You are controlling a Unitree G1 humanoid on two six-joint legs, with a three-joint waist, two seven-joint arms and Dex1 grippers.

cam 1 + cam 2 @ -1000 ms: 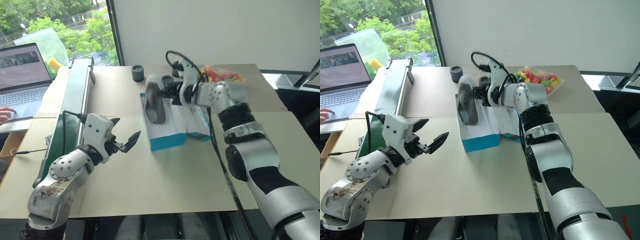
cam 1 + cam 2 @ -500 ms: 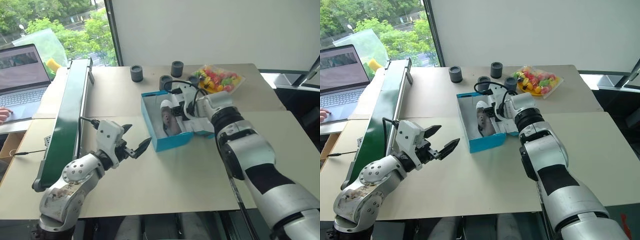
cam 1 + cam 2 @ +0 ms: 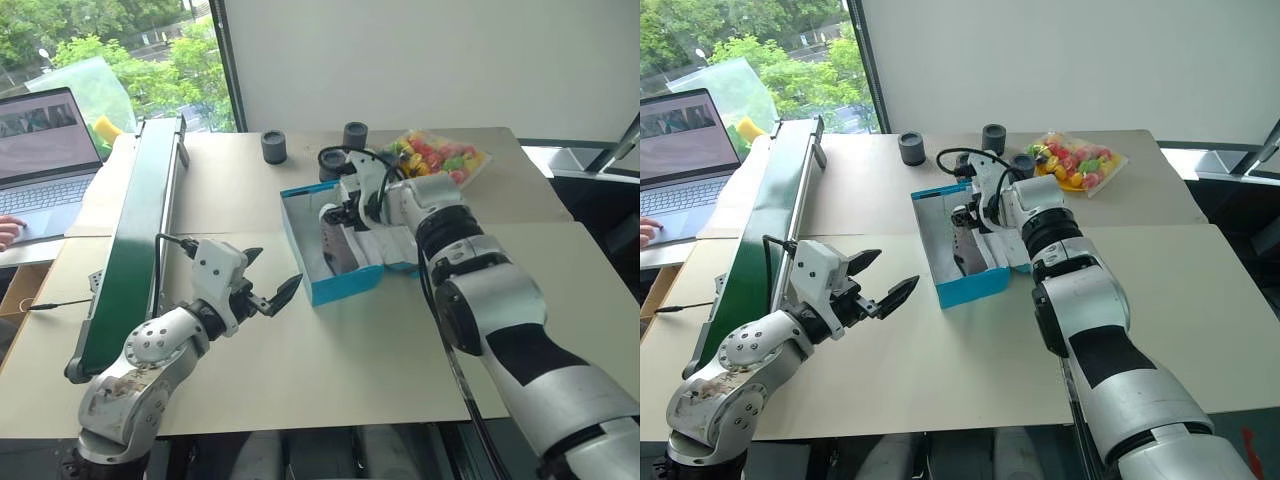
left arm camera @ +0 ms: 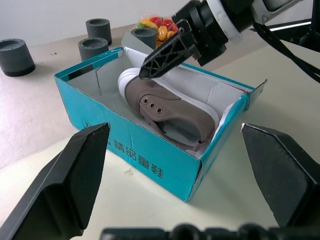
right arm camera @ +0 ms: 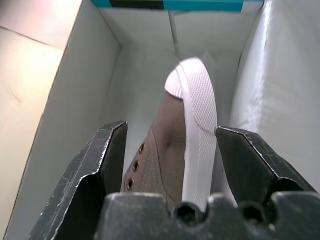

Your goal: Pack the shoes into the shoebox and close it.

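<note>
A: Where is the shoe?

B: One grey-brown fabric slip-on shoe with a pale off-white sole (image 4: 165, 107) lies on its side inside the bright turquoise-blue rectangular cardboard shoebox (image 3: 343, 285), which is white inside and stands open on the beige surface (image 3: 330, 360).

A: And the right tool?

B: The right tool (image 5: 172, 145) hangs over the shoebox, pointing down into it. Its two black fingers (image 5: 107, 150) are spread, one on either side of the shoe's toe end; I cannot tell whether either one touches the shoe.

A: The left one?

B: The left tool (image 3: 268, 282) hovers above the surface just to the left of the shoebox, at its near corner, its black fingers spread wide with nothing between them.

A: What else is around the shoebox?

B: Beyond it stand small dark-grey cylinders (image 3: 274, 146), and behind its far right corner lies a clear bag of brightly coloured pieces (image 3: 436, 154). Well to the left of the shoebox runs a long green conveyor (image 3: 135, 235), and past that sits an open laptop (image 3: 40, 150) with a person's hand (image 3: 10, 232) at its keyboard.
</note>
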